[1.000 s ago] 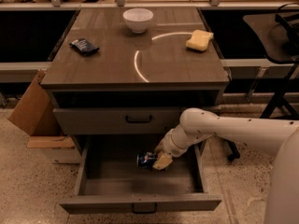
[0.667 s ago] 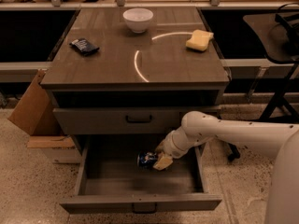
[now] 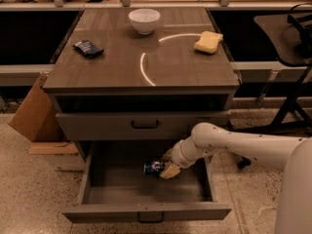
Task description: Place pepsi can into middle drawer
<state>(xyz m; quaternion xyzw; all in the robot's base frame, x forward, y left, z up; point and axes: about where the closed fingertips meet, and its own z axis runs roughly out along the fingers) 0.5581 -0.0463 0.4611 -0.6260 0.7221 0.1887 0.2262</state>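
- Holding the pepsi can (image 3: 152,167) sideways, jaws of the gripper (image 3: 165,169) closed on its right end, low inside the middle drawer (image 3: 146,211), near its centre
- Lower to the drawer floor before releasing, to avoid rolling
- Lift straight out afterwards

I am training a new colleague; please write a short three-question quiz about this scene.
1. True or false: the claw is inside the open grey metal middle drawer, at the small blue metal pepsi can.
2. Besides the round white bowl, what lies on the brown cabinet top? A yellow sponge; B red cup; C green apple.
3. The grey drawer front with the black bar handle is ____.
Key: 1 true; 2 A; 3 closed.
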